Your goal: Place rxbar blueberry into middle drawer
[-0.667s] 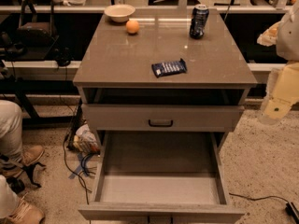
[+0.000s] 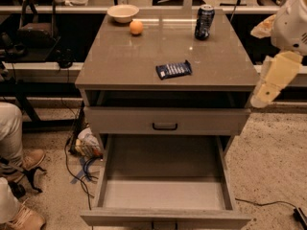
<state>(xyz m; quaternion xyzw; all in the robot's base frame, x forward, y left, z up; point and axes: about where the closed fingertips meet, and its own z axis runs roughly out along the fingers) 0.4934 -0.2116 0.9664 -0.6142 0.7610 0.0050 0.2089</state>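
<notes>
The rxbar blueberry (image 2: 173, 69), a flat dark blue wrapper with white print, lies on the grey cabinet top (image 2: 120, 66) near its front edge, right of centre. The middle drawer (image 2: 163, 193) is pulled wide open below and shows a bare pale floor with low side walls. My gripper (image 2: 259, 98) hangs at the right edge of the view on a pale cream arm. It sits beside the cabinet's front right corner, off to the right of the bar and above the drawer's level, and touches neither.
A dark drink can (image 2: 204, 22), an orange (image 2: 136, 28) and a white bowl (image 2: 123, 12) stand at the back of the top. A shut drawer with a black handle (image 2: 165, 126) sits above the open one. A person's legs (image 2: 12, 147) and cables (image 2: 81, 169) are at the left.
My arm and gripper have moved a little up and to the left, closer to the cabinet's right corner. The bar and the drawer have not moved.
</notes>
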